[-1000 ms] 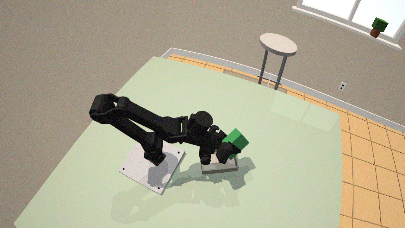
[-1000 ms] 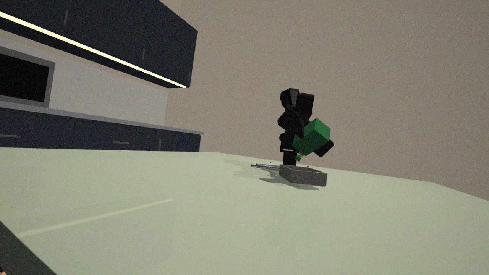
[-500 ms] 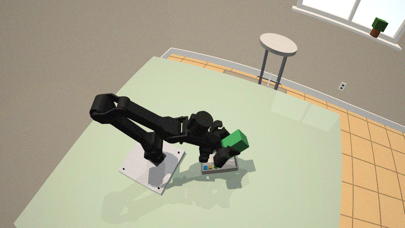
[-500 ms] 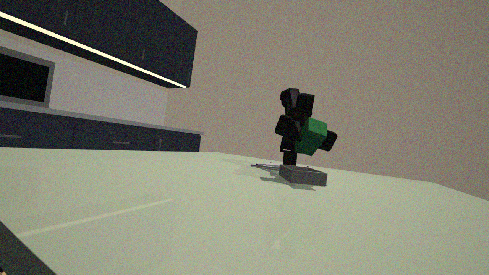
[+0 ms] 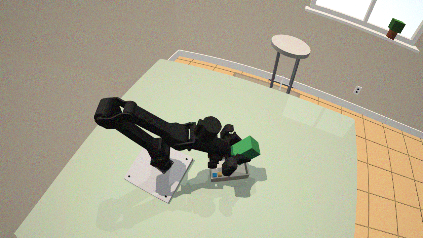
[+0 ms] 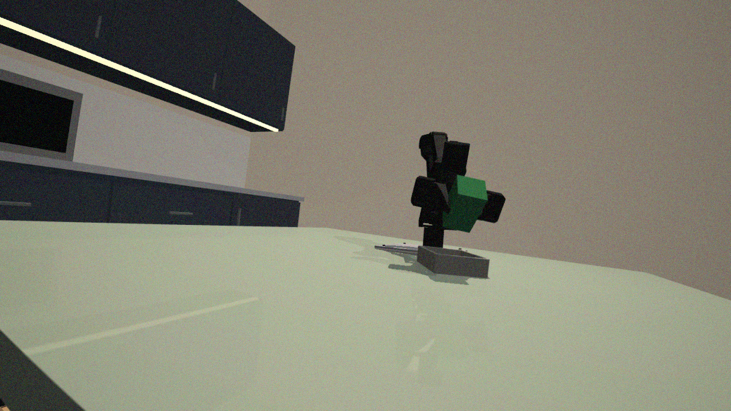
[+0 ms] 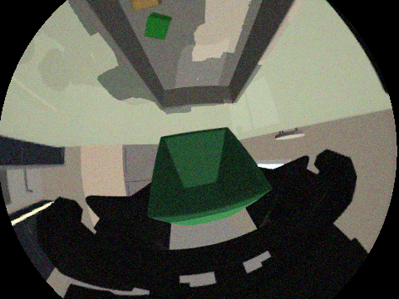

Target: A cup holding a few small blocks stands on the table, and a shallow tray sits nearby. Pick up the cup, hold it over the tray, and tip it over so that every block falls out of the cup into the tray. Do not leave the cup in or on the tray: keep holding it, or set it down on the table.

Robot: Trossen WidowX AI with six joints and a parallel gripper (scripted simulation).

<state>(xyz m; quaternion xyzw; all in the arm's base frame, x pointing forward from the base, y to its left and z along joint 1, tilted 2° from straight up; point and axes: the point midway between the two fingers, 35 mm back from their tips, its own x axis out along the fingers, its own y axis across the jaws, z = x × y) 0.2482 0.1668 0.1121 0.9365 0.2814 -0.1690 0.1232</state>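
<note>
My gripper (image 5: 237,156) (image 6: 461,201) (image 7: 198,166) has its fingers clamped on the green cup (image 5: 246,147) (image 6: 465,204) (image 7: 199,199), which I hold tipped above the shallow tray (image 5: 230,178) (image 6: 461,265) (image 7: 197,96). In the tray I see a blue block (image 5: 214,175), an orange block (image 5: 219,174) (image 7: 145,4) and a green block (image 7: 158,26); the wrist view shows no block in the cup. From the top, the gripper hides part of the tray. The metal base plate (image 5: 135,178) lies near it on the table (image 5: 295,189) (image 6: 255,332) (image 7: 137,129), and a round stool (image 5: 290,45) stands beyond the table's edge.
</note>
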